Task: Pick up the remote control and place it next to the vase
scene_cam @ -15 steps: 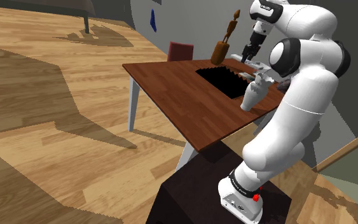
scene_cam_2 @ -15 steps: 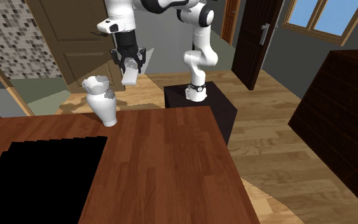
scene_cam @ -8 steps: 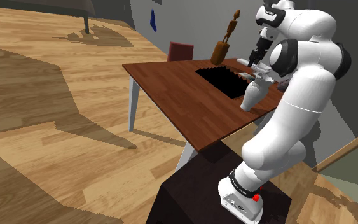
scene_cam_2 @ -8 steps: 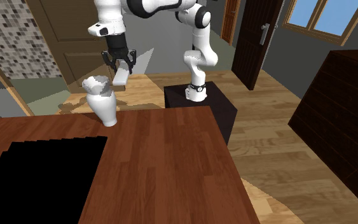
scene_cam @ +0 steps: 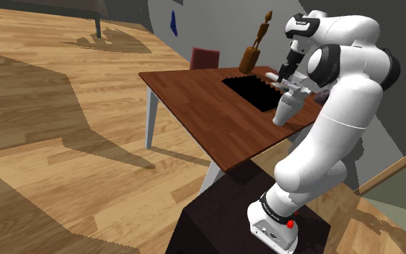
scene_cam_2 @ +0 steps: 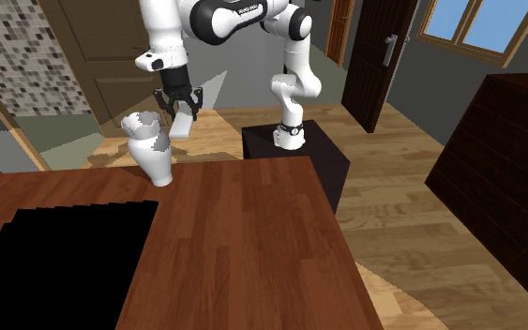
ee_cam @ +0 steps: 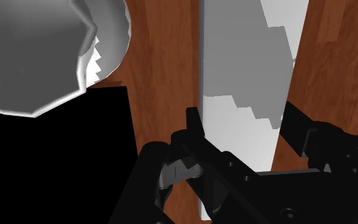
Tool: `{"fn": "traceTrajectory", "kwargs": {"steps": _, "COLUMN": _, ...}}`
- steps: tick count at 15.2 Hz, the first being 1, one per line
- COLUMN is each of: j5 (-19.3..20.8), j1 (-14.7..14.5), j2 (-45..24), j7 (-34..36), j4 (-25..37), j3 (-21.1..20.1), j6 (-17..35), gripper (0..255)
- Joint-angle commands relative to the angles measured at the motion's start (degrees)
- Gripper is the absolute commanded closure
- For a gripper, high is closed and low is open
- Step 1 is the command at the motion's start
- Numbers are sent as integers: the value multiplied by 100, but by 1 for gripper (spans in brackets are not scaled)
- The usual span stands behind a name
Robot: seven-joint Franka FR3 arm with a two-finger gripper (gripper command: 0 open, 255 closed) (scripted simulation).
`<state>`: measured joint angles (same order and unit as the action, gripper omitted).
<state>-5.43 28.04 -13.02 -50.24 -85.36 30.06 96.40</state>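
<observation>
While the jaws clasp it, the grey remote (ee_cam: 234,63) hangs between them — beside the vase (scene_cam_2: 151,150).

The table (scene_cam_2: 252,244) is reddish-brown wood with a fine grain, smooth and faintly shiny. The floor (scene_cam: 64,130) is paler wood laid in planks. The vase (scene_cam_2: 154,155) and remote (ee_cam: 234,63) are plain pale grey and matt, their material not plain. The arm (scene_cam: 345,94) has a smooth, glossy white shell, and the gripper (ee_cam: 242,118) is matt black. The stand (scene_cam_2: 320,157) and door (scene_cam_2: 384,56) look like dark wood.
</observation>
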Motion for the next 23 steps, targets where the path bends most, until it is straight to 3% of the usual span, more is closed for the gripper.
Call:
{"fn": "traceTrajectory", "kwargs": {"steps": 1, "j5": 5, "j1": -8, "j2": 18, "j7": -8, "j4": -184, "j3": 0, "j6": 173, "gripper": 255}}
{"fn": "traceTrajectory", "kwargs": {"steps": 23, "j5": -133, "j1": -43, "j2": -182, "j7": -92, "j4": -1642, "j3": -67, "j6": 1802, "gripper": 255}}
